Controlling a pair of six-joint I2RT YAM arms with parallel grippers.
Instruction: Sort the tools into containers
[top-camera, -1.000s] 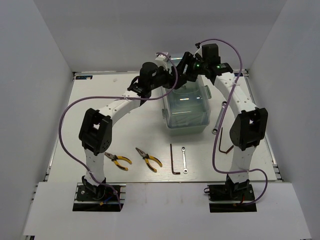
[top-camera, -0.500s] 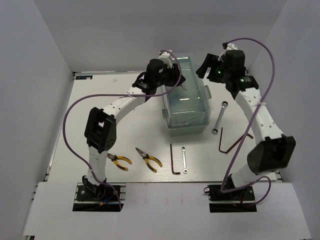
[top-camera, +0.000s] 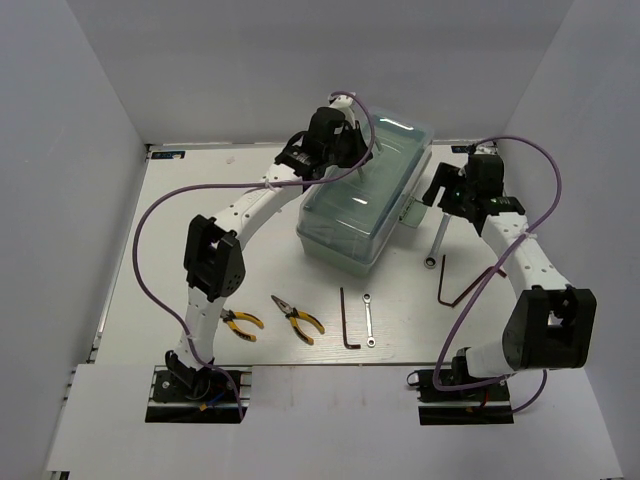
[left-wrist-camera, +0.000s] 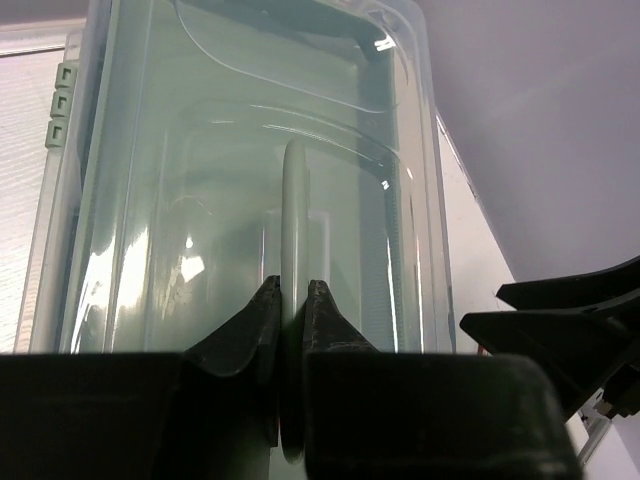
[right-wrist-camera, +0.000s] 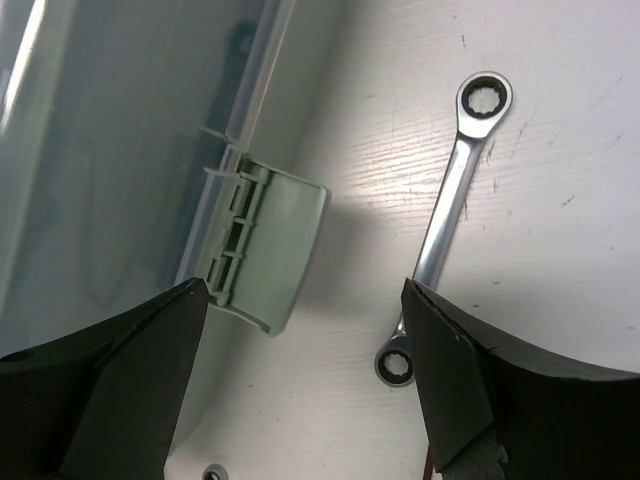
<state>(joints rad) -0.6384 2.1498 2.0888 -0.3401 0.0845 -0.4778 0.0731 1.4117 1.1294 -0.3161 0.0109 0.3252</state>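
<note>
The pale mint-green toolbox (top-camera: 362, 205) stands skewed at the back middle of the table with its translucent lid down. My left gripper (top-camera: 355, 148) is over the lid, shut on the lid's handle (left-wrist-camera: 293, 200), which runs up between the fingers (left-wrist-camera: 262, 310). My right gripper (right-wrist-camera: 305, 290) hangs open above the table, between the box's side latch (right-wrist-camera: 270, 250) and a silver wrench (right-wrist-camera: 450, 190). Near the front lie two yellow-handled pliers (top-camera: 238, 322) (top-camera: 298, 319), a black hex key (top-camera: 347, 320), a small wrench (top-camera: 368, 318) and a reddish-brown hex key (top-camera: 447, 282).
White walls close in the table on the left, back and right. Purple cables loop from both arms. The longer wrench (top-camera: 437, 240) lies just right of the box, below my right gripper (top-camera: 437, 190).
My left gripper has closed on the lid handle and the box has swung askew, its near end shifted left. My right arm has pulled back from above the box to its right side.
</note>
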